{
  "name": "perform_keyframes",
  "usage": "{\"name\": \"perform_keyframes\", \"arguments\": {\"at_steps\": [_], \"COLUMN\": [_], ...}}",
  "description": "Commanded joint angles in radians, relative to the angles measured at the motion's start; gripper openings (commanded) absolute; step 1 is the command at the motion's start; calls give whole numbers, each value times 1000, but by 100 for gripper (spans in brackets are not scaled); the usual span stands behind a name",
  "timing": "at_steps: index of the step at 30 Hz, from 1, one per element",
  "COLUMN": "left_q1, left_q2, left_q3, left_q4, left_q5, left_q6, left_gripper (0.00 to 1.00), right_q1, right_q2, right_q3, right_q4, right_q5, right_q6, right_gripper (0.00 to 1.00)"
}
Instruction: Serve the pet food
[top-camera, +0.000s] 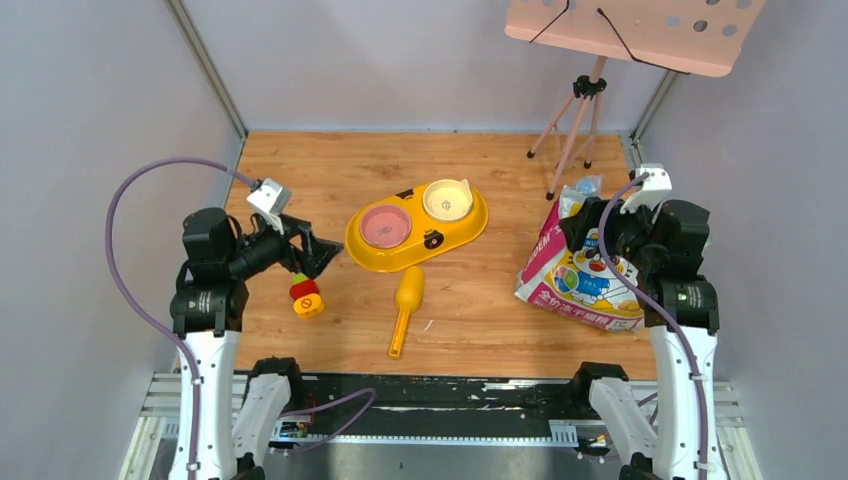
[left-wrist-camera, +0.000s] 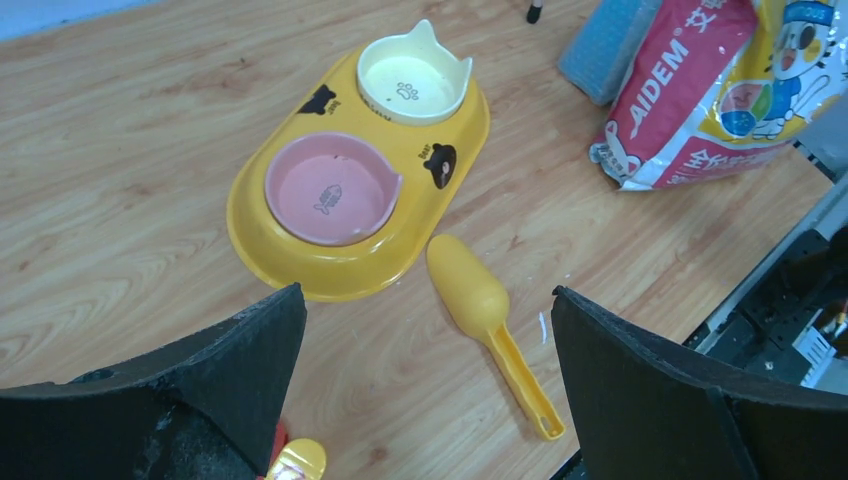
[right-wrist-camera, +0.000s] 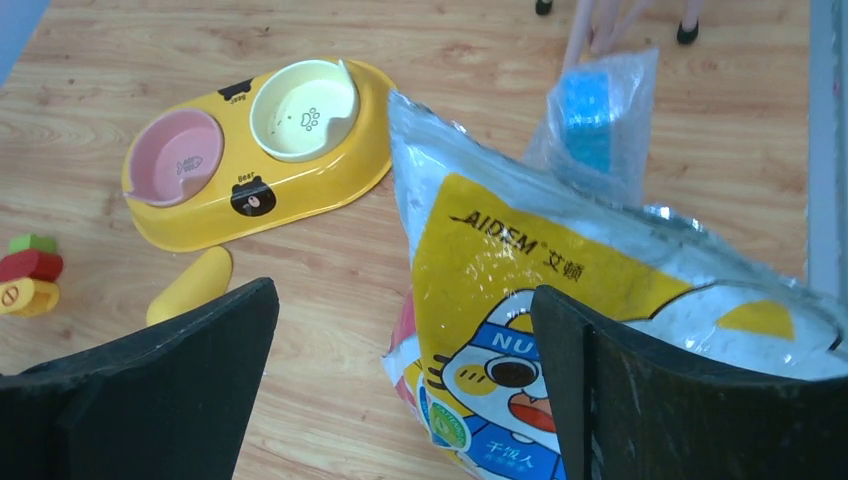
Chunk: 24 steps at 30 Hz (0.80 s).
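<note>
I am looking at bright, even light falling from overhead. The table (top-camera: 480, 300) is carrying only soft, short shadows beside the yellow feeder (top-camera: 417, 232) and scoop (top-camera: 405, 305). The bag (right-wrist-camera: 560, 250) is throwing white glare off its crinkled foil. My fingers (left-wrist-camera: 200, 400) are showing as near-black masses with little detail.

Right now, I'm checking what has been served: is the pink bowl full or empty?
Empty. The pink bowl shows its whole bare bottom in both wrist views, and nothing lies in it.

Pale grey walls (top-camera: 400, 60), wood-grain tabletop (top-camera: 480, 320), pink perforated stand (top-camera: 640, 45) — back right
</note>
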Motion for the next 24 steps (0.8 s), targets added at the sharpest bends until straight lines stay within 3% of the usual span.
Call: {"name": "perform_keyframes", "arguments": {"at_steps": [1, 3, 9, 15, 19, 24], "left_q1": [1, -16, -160, -427, -452, -457], "left_q2": [71, 94, 202, 332, 368, 310], "left_q3": [124, 166, 287, 354, 280, 153], "left_q4": [-19, -31, -52, -63, -19, 35], "left_q5": [147, 192, 210, 77, 65, 62], "left_q6": [86, 117, 181, 211, 174, 181], "left_gripper": [100, 99, 99, 98, 99, 100], "right_q1": [-2, -2, -2, -2, -2, -4], "right_q2": [20, 31, 199, 313, 400, 430], "right_q3": [140, 201, 531, 684, 740, 699], "right_q4": [-33, -91, -374, -549, -682, -673], "right_q5": [-122, -211, -299, -161, -48, 40], "right_q6": [-191, -325, -502, -703, -806, -877], "right_gripper": [100, 100, 98, 98, 97, 95]}}
